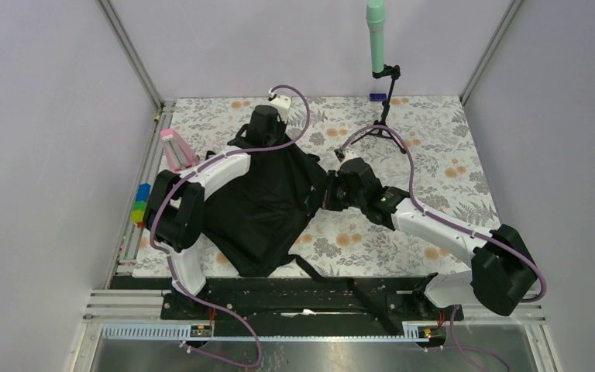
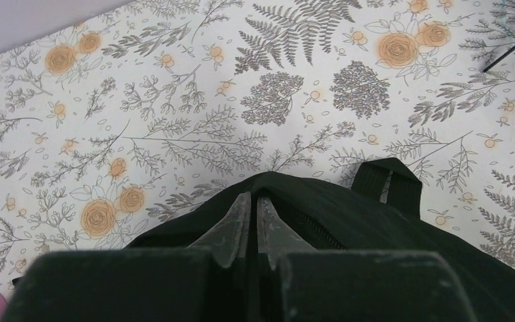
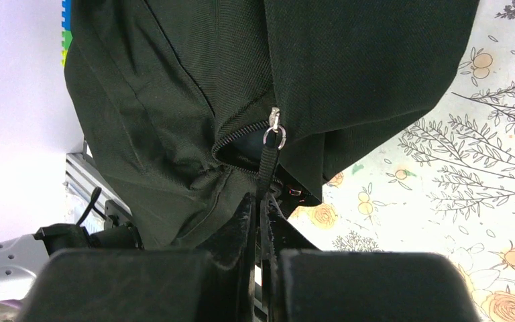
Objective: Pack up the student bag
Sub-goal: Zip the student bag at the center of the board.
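The student bag (image 1: 259, 205) is a large black fabric backpack lying mid-table, its far edge lifted. My left gripper (image 1: 266, 132) is shut on the bag's top fabric edge (image 2: 288, 191), beside the carry loop (image 2: 389, 184). My right gripper (image 1: 327, 191) is at the bag's right side, shut on the black zipper pull strap (image 3: 266, 171). The strap hangs from a silver zipper slider (image 3: 274, 127) on a partly open zipper (image 3: 231, 141). The inside of the bag is mostly hidden.
A pink object (image 1: 177, 149) and a stack of coloured blocks (image 1: 140, 203) sit at the table's left edge. A mint-green microphone on a small tripod (image 1: 383, 93) stands at the back. A bag strap (image 1: 314, 270) trails toward the near edge.
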`<state>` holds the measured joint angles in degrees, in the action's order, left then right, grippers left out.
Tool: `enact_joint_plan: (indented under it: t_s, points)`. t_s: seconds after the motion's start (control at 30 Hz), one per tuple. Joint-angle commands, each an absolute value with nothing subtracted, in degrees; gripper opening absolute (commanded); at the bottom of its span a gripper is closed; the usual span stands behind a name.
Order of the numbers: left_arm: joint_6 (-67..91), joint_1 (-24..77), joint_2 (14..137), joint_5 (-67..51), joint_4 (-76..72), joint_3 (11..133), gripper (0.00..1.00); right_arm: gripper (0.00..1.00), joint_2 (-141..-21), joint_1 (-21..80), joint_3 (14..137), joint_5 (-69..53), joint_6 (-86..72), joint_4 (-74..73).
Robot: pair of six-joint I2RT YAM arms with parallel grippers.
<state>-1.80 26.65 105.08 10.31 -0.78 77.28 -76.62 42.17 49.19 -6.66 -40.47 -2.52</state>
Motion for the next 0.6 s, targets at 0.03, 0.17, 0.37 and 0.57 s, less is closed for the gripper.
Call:
enact_joint_plan:
  t_s: [0.03,0.17,0.37,0.57]
  points:
    - [-1.7,21.3,103.2,12.2,-15.4,77.6,0.00,0.00,-76.8,44.8,52.0,-6.7,-41.5,-4.4]
    - [-7.1,21.3,98.5,-3.3,-24.0,70.5,0.45,0.00,-76.7,40.1,55.8,-6.7,-38.6,-7.8]
    - [-6.1,21.5,94.6,-16.2,-29.6,66.7,0.92,0.00,-79.6,33.5,60.7,-13.9,-33.0,-10.5]
    - [0.6,27.1,97.3,-6.8,-11.9,76.9,0.88,0.00,-81.0,32.6,61.5,-15.2,-32.0,-10.5]
